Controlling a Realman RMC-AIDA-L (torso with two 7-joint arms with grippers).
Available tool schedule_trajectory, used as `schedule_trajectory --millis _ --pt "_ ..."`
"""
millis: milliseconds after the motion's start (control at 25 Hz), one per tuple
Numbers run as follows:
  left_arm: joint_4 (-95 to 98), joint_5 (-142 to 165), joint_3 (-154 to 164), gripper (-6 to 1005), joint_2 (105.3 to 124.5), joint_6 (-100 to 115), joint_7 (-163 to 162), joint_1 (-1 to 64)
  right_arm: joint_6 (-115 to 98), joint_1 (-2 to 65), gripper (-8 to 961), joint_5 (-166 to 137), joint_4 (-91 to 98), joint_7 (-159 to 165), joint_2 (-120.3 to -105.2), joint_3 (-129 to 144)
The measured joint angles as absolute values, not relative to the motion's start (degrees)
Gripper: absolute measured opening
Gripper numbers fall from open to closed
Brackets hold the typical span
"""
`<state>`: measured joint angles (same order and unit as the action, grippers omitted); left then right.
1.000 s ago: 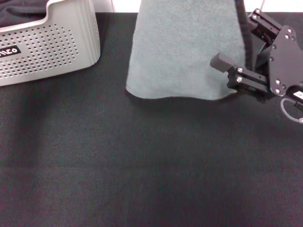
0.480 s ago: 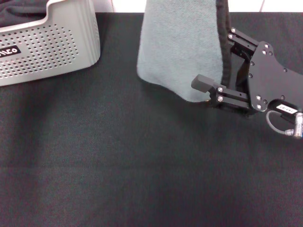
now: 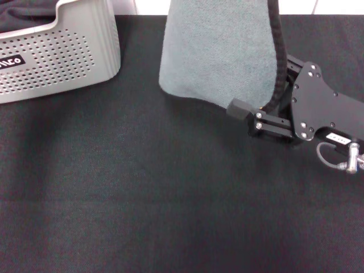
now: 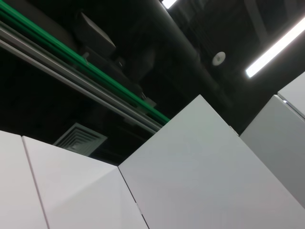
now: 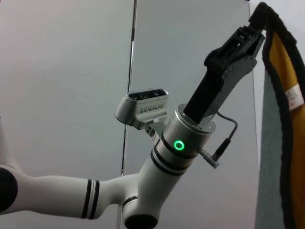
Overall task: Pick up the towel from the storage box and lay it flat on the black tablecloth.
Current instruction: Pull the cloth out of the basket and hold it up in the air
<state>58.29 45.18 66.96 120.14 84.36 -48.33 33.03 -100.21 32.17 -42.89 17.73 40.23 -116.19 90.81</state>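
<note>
Right gripper sits low over the cloth at the hanging sheet's lower right corner, right against the edge; it is open, not clamped on that edge.

Beneath everything, the black tablecloth spreads across the whole working area. The storage box stands at the far left, well apart from me. The towel is out of the box and hangs upright in the air, its lower hem just above the tablecloth. My left gripper pinches the top corner and carries it.

Risks, as I judge them:
- As I have no real hold on the dark trim yet, pulling outward now would leave the corner behind and the sheet would land folded or bunched.
- If my left lowers before I spread the bottom, the hem could curl under itself.
- Dragging low could ruck the tablecloth.
</note>
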Motion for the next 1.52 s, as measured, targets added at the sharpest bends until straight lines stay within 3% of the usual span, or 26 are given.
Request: schedule_trajectory --millis 1520 --pt "58.2 44.2 65.1 13 119.91 84.4 -46.1 31.4 -100.6 27.6 614 -43.4 17.9 41.7 -115.55 90.5"
